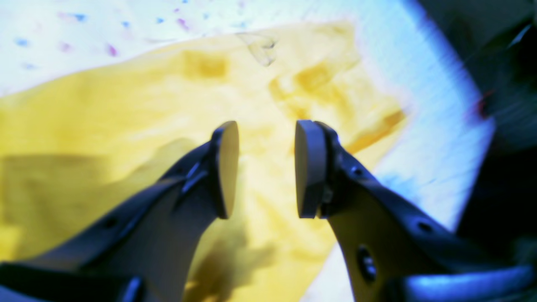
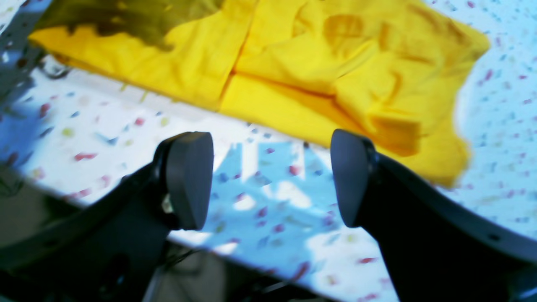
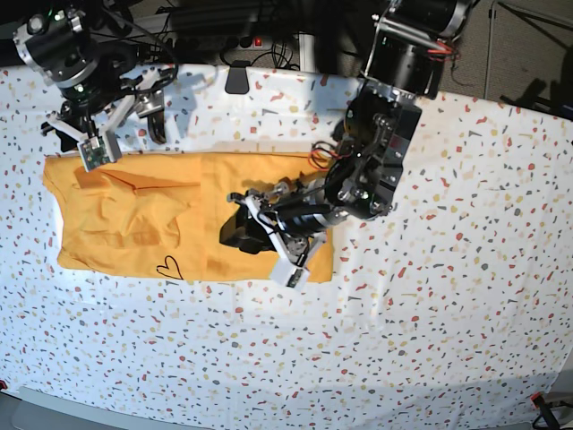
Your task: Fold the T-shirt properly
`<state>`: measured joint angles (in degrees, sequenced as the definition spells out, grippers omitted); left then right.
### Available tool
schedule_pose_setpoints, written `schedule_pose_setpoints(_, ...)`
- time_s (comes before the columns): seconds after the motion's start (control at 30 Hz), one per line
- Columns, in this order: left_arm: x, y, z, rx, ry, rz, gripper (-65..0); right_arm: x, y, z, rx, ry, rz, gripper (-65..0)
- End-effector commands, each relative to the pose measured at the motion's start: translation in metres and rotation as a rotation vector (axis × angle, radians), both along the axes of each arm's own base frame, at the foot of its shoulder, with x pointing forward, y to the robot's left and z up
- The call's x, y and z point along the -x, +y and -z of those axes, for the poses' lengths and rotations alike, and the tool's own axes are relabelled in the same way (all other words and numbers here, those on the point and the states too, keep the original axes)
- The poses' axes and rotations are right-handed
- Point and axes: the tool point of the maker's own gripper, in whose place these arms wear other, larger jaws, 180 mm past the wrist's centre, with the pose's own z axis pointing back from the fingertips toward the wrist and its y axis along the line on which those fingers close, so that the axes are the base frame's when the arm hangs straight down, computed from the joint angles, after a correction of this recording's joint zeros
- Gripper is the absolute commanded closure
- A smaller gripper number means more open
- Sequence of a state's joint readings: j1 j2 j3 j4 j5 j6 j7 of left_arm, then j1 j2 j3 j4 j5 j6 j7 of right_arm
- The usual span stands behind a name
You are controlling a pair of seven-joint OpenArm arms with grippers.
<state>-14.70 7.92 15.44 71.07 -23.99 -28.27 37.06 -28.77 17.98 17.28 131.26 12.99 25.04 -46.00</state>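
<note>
T-shirt (image 3: 134, 228) lying lengthwise across worktop (image 3: 430, 340); left tool (image 3: 269, 242) spread above its end, right tool (image 3: 94, 148) spread at far edge.

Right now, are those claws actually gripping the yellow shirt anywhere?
No. The left gripper hangs open over the T-shirt, nothing between its pads. The right gripper is open above the speckled table beside the T-shirt's edge.
</note>
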Motion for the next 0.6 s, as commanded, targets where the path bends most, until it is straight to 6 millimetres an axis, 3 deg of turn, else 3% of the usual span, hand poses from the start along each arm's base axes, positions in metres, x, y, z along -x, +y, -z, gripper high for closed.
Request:
schedule_pose_setpoints(0.0,-0.013,-0.004,-0.022,0.016,-0.065,0.001,-22.2,-0.013,-0.011,-0.019,0.028,-0.084,0.054,-42.8)
schedule_pose_setpoints(0.1,-0.022,0.003,-0.018,-0.101,-0.094,0.026,-22.2,-0.032,-0.029,-0.035,0.075,-0.146,0.13,-42.8)
schedule_pose_setpoints(0.2,-0.037,0.01,-0.025,-0.173,-0.157,0.02,-22.2,-0.05,-0.051,-0.037,0.081,-0.146,0.2,-42.8)
schedule_pose_setpoints(0.37,-0.06,0.035,-0.033,-0.243,-0.205,-0.012,-22.2,-0.082,-0.114,-0.025,0.055,-0.133,0.378,-42.8)
schedule_pose_setpoints(0.47,-0.059,0.049,-0.023,-0.276,-0.187,-0.023,-22.2,-0.096,-0.156,-0.012,0.015,-0.099,0.466,-42.8)
schedule_pose_setpoints(0.57,-0.046,0.058,-0.001,-0.316,-0.13,-0.012,-22.2,-0.112,-0.178,-0.001,-0.12,-0.066,0.471,-42.8)
